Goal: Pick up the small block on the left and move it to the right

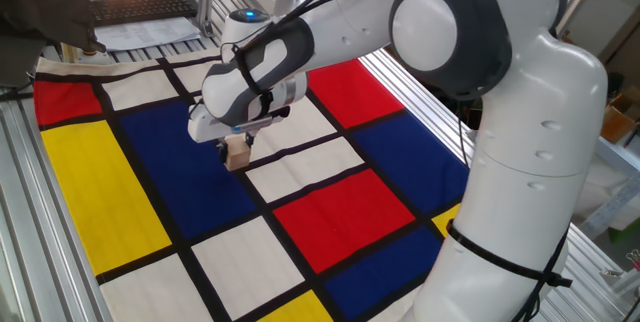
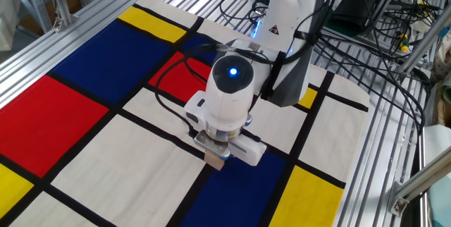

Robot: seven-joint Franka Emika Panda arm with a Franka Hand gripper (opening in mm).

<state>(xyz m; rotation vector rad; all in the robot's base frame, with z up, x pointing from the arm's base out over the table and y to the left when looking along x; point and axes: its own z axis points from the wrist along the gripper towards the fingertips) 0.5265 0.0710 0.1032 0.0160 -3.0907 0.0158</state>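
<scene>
Light-tan wood marks the small block (image 1: 237, 152), which in the one fixed view sits directly under the gripper (image 1: 238, 142), low over the black line that parts a blue panel from a white one on the checked cloth (image 1: 120, 192). The fingers appear to straddle the cube's upper part, yet the wrist housing hides the pads, so this view does not settle whether they are clamped on it or merely around it; nor is it clear whether the cube rests on the cloth or hangs just off it. In the other fixed view the small block (image 2: 215, 159) shows only as a tan corner poking out beneath the gripper (image 2: 217, 151), over the seam between a white panel and a blue one, and the arm's round wrist with its blue light blocks any sight of the jaws, so their state cannot be told here either. The judgement is that the task stands at the set-down end of a carry, with the cube at the tool's tip. If the cube is held, the next move calls for a steady lowering onto the cloth here, keeping the cube square between the pads, and then letting go; if it is already placed, it calls for opening and rising straight up.
</scene>
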